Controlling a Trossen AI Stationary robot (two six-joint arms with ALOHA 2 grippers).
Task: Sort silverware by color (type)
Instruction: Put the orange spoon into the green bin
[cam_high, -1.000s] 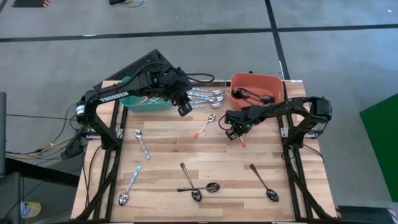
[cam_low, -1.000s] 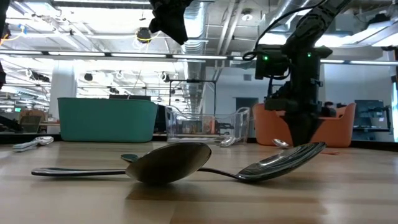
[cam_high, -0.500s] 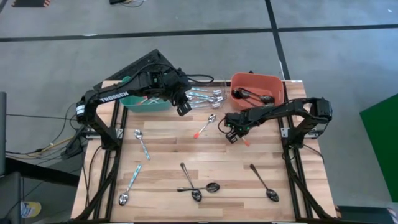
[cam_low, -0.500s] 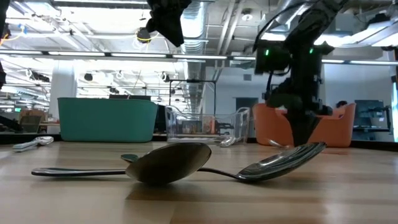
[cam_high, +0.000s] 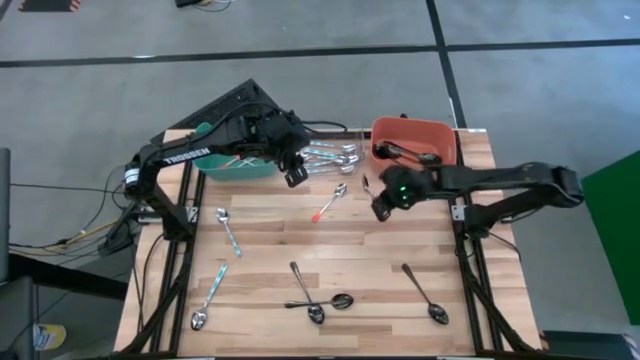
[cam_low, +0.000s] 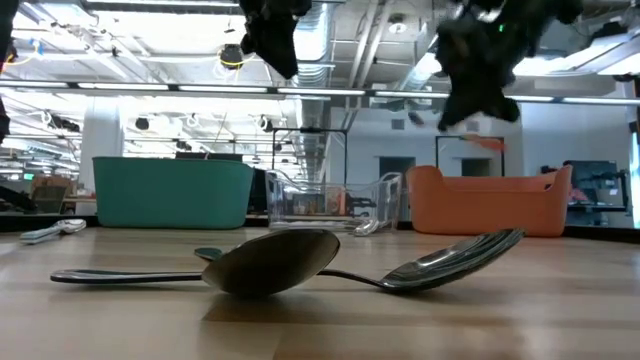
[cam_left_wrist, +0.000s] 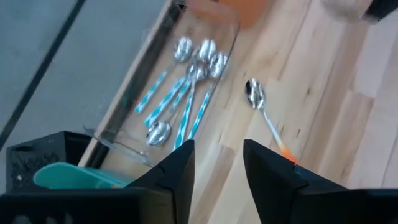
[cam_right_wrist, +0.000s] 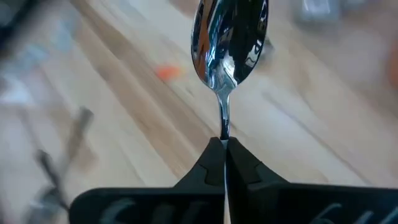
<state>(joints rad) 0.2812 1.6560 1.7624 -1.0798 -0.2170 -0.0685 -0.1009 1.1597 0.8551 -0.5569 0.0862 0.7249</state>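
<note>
Hidden and unclear items, this moment.
You cannot tell the handle colour of the shiny metal spoon (cam_right_wrist: 227, 46) pinched in the right gripper (cam_right_wrist: 224, 152): the closed fingers cover it. The raised dark arm (cam_low: 480, 55) is motion-blurred in your low view.

Three bins stand along the far edge of the wooden desk (cam_high: 300, 235): a teal bin (cam_high: 232, 160) near the far left corner, a clear bin (cam_high: 325, 155) mid-edge, an orange bin (cam_high: 412, 135) near the far right corner. Grey floor (cam_high: 90, 90) surrounds the desk.
</note>
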